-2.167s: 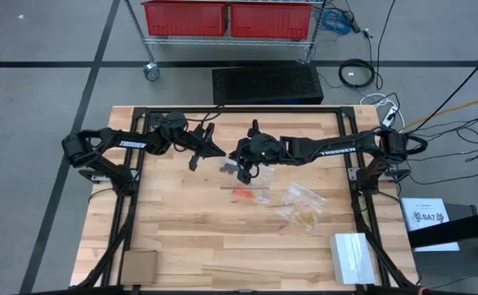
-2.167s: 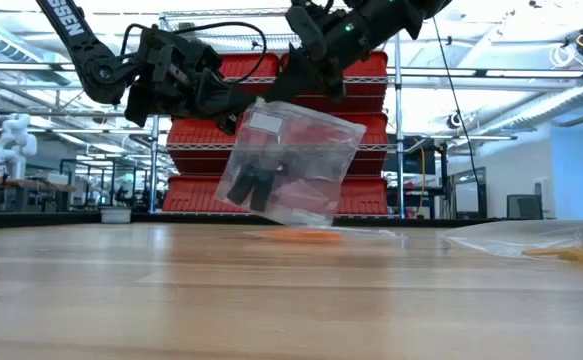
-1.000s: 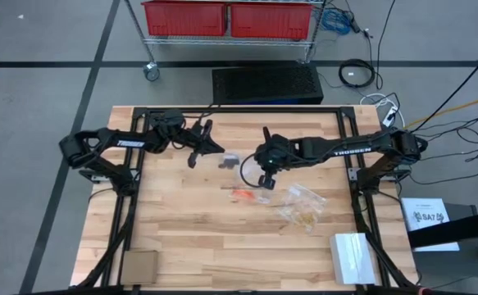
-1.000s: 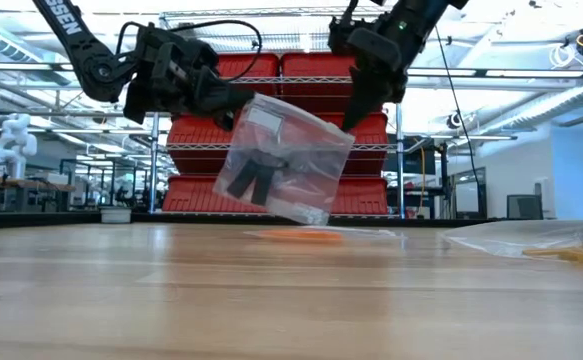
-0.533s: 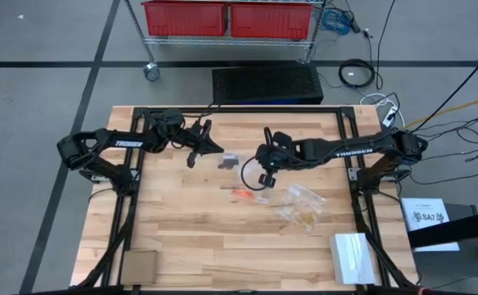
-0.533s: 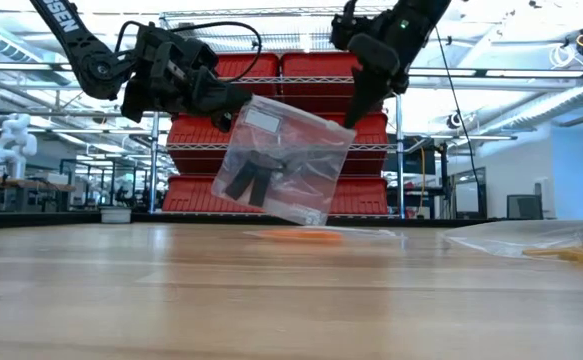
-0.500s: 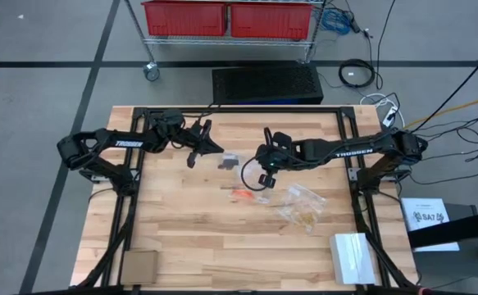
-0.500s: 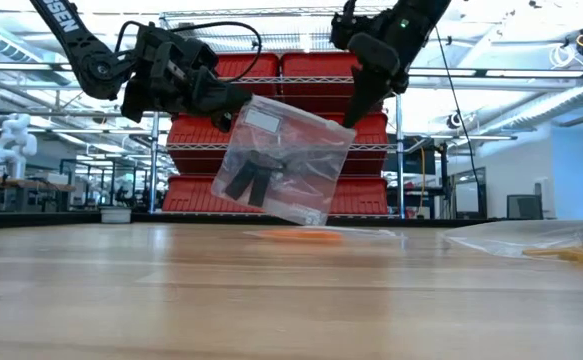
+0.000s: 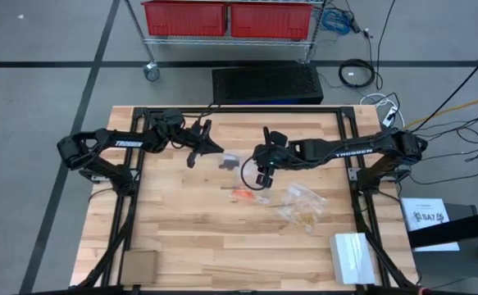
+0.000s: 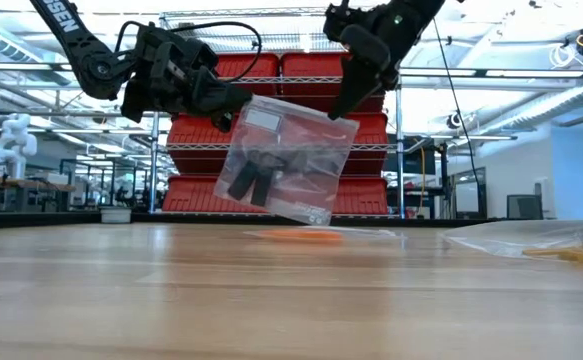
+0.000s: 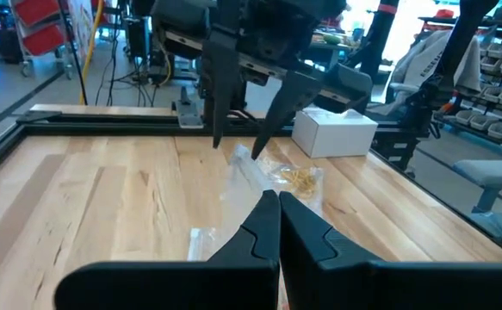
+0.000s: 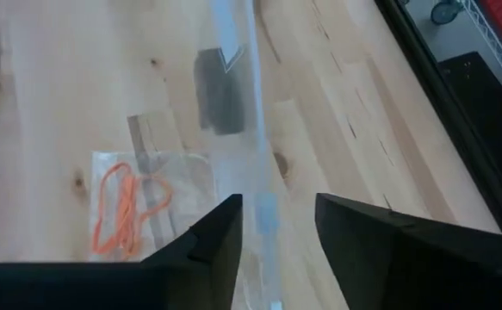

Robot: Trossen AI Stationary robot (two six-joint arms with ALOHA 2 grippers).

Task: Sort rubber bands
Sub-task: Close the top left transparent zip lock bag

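A clear plastic bag [image 10: 289,160] with black rubber bands [image 10: 251,178] inside hangs above the table's middle; it also shows in the high view [image 9: 232,161]. My left gripper [image 10: 233,100] is shut on its upper corner. My right gripper [image 10: 349,100] is open at the bag's other upper corner. Its fingers stand on either side of the bag's top edge [image 12: 263,211]; whether they touch it I cannot tell. A flat clear bag with orange-red bands [image 12: 126,207] lies on the table below, and a bag with pale tan bands [image 9: 302,209] lies to its right. My left gripper pinches the clear bag's upper corner [image 10: 243,108] between its two shut fingers, coming from the table's left and slanting down. The bag hangs tilted below and beside the fingers, clear of the table, with the black bands gathered in its lower part.
A white box [image 9: 353,256] stands at the table's near right corner and a brown cardboard piece [image 9: 138,264] at its near left. The black frame rails [image 9: 132,176] run along both sides. A rack with red bins [image 9: 226,18] stands beyond the far edge.
My right gripper has opened and moved toward the table's right, away from my left gripper. My left gripper has kept its hold, and the bag has stayed lifted.
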